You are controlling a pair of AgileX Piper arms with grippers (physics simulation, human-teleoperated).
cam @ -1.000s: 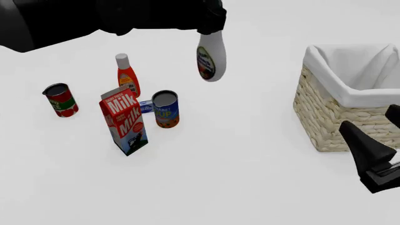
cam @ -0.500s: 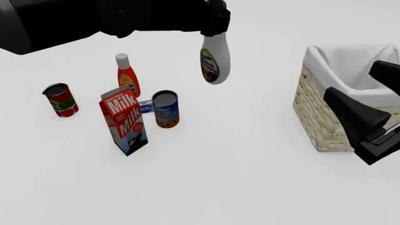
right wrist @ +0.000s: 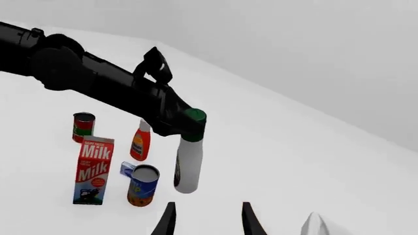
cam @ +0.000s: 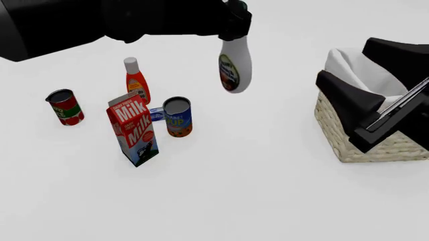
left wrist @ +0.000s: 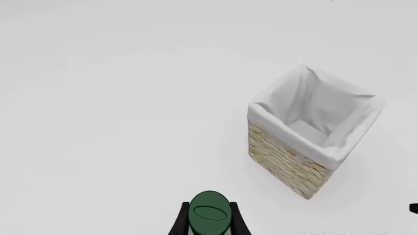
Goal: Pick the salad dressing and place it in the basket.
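Observation:
The salad dressing [cam: 235, 70], a white bottle with a dark green cap, hangs in the air above the table, left of the basket. My left gripper [cam: 234, 24] is shut on its cap. In the left wrist view the green cap [left wrist: 210, 215] sits between the two fingers, with the basket [left wrist: 282, 164] farther off. The wicker basket [cam: 338, 143] with white lining stands at the right. My right gripper [cam: 345, 60] is open and raised in front of the basket, hiding part of it. The right wrist view shows the hanging salad dressing [right wrist: 188, 164] beyond that gripper [right wrist: 207, 215].
A milk carton [cam: 134, 129], an orange-red bottle [cam: 136, 80], a red can [cam: 65, 107], a blue can [cam: 178, 116] and a small blue item [cam: 156, 114] stand grouped at the left, below and left of the hanging bottle.
The right gripper has risen from the lower right to in front of the basket. The left gripper has carried the bottle slightly right, toward the basket.

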